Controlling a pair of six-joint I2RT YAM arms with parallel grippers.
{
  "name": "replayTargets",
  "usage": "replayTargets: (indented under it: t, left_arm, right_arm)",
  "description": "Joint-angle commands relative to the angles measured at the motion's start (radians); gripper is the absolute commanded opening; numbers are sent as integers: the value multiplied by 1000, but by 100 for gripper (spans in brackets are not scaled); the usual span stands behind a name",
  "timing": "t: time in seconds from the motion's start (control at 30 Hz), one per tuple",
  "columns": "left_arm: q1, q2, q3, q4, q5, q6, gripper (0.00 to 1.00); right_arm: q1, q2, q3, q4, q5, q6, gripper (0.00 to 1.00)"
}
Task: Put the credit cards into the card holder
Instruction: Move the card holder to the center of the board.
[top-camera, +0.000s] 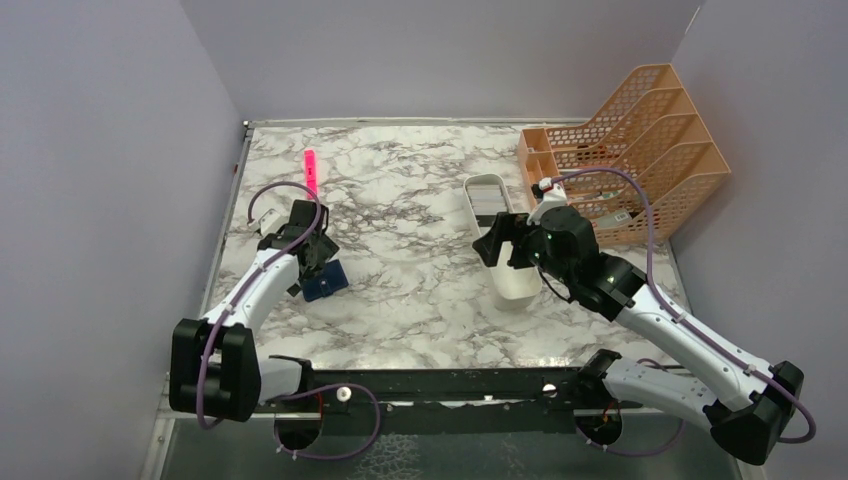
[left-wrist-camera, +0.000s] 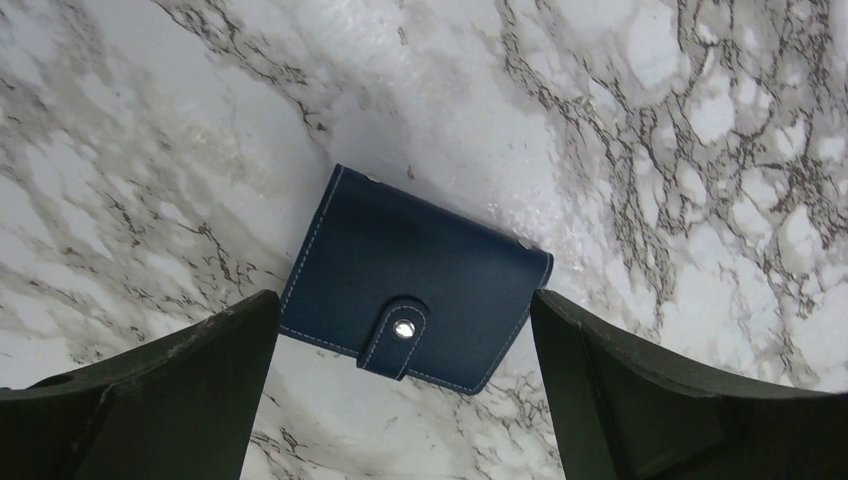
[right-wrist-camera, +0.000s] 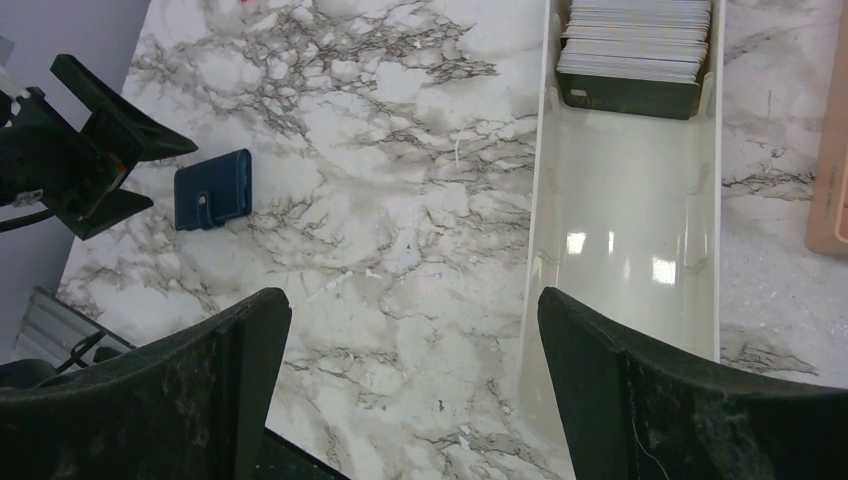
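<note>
The card holder (top-camera: 325, 281) is a closed navy wallet lying flat on the marble at the left; its snap strap shows in the left wrist view (left-wrist-camera: 410, 285), and it shows small in the right wrist view (right-wrist-camera: 212, 189). My left gripper (top-camera: 312, 252) hangs just above it, open and empty, jaws wide on either side (left-wrist-camera: 405, 400). The credit cards (right-wrist-camera: 636, 42) are a grey and black stack at the far end of the white tray (right-wrist-camera: 620, 230); in the top view (top-camera: 488, 198). My right gripper (top-camera: 505, 240) is open and empty, above the tray's left rim (right-wrist-camera: 410, 400).
The long white tray (top-camera: 515, 285) lies mid-right. An orange mesh file rack (top-camera: 630, 150) stands at the back right. A pink marker (top-camera: 310, 168) lies at the back left. Grey walls close in the table on three sides.
</note>
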Motion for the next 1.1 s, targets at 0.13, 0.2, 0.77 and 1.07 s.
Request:
replayTargets:
  t: [0.13,0.2,0.77,1.07]
  left_arm:
    - [22,71,41,-16,-123,-87,99]
    - [22,84,41,-2,-103,-72,99]
    - [-73,36,-99,193,172,-36,92]
    - [-361,110,-77,259,195,-203,91]
  right_arm:
    - [-4,-15,-3,22,-35,-18,100]
    - [-4,-18,3,8,-31,-21,100]
    - [-4,-51,7,-18,-54,-3,100]
    - [-4,-65,10,-59,-31,13,100]
